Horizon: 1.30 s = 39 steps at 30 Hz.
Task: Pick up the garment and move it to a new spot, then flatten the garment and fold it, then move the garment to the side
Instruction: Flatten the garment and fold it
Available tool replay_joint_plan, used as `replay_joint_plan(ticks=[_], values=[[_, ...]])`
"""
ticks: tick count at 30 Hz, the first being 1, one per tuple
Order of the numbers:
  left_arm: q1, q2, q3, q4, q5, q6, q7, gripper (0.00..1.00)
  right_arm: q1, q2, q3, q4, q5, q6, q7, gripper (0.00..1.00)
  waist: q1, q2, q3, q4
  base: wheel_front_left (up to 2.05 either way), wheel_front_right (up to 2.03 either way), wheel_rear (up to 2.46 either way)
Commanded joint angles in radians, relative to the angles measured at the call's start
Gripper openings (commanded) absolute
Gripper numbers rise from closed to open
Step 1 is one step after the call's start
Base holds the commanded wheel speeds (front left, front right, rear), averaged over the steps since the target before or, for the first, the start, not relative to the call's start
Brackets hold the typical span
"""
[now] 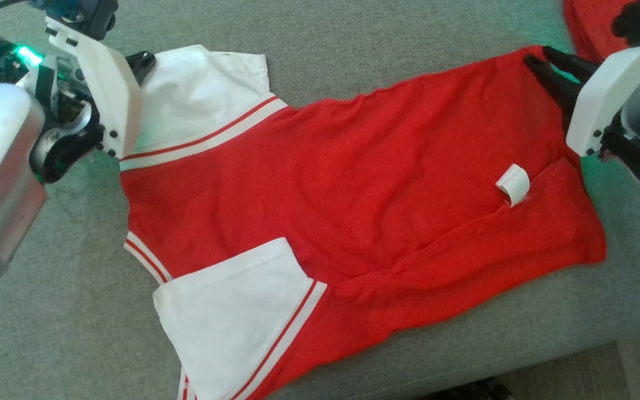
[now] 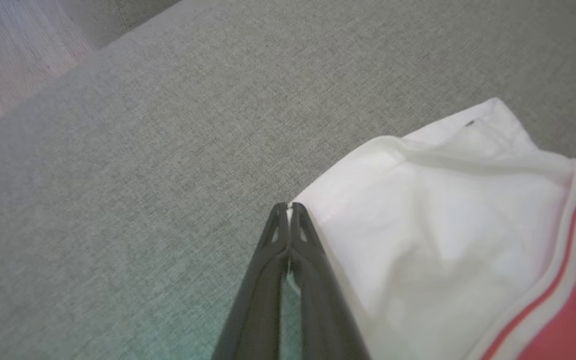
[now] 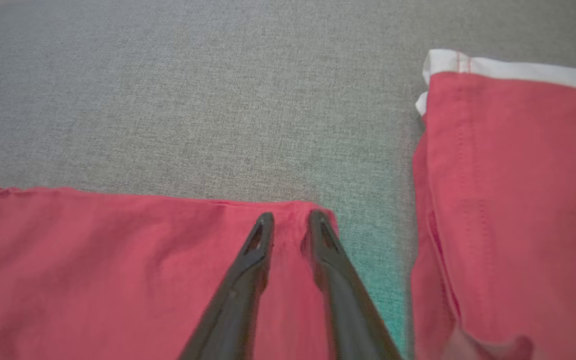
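A red shirt [image 1: 364, 183] with white sleeves lies partly folded across the grey cushion [image 1: 353, 33], collar end to the left and hem to the right. The left tool [image 2: 288, 207] is at the far left, its fingers pressed together on the edge of the far white sleeve [image 1: 203, 94]. The right tool [image 3: 290, 220] rests on the far right corner of the hem, fingers slightly apart. A second red garment [image 3: 513, 200] lies just beside it, further right.
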<state>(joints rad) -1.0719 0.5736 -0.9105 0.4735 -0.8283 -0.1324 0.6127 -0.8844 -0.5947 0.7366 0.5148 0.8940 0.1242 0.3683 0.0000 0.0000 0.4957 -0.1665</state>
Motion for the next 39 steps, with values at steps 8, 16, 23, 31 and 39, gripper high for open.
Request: replay_joint_plan(ticks=[8,16,23,31,39], values=[[-0.074,0.046,-0.007,0.005,-0.031,0.002,-0.033,0.00,-0.038,-0.035,0.035,0.028,0.011,0.007,-0.049,0.00,0.0000,0.0000,0.010,0.016,0.00,0.00,0.00],[-0.145,0.066,-0.030,0.017,0.063,0.002,-0.238,0.00,-0.092,-0.035,0.023,0.071,-0.022,0.007,-0.182,0.00,0.0000,0.0000,0.030,0.017,0.00,0.00,0.00],[-0.250,0.042,-0.037,0.108,0.176,0.010,-0.437,0.00,-0.136,-0.015,0.024,0.129,-0.032,0.007,-0.293,0.00,0.0000,0.0000,0.036,0.014,0.00,0.00,0.00],[-0.302,-0.019,-0.030,0.186,0.203,0.011,-0.599,0.00,-0.142,-0.029,0.019,0.168,0.006,0.007,-0.366,0.00,0.0000,0.0000,0.021,0.042,0.00,0.00,0.00],[-0.191,-0.011,-0.051,0.122,0.127,0.004,-0.659,0.00,-0.041,-0.085,0.022,0.142,0.082,0.007,-0.409,0.00,0.0000,0.0000,-0.042,0.106,0.00,0.00,0.00]])
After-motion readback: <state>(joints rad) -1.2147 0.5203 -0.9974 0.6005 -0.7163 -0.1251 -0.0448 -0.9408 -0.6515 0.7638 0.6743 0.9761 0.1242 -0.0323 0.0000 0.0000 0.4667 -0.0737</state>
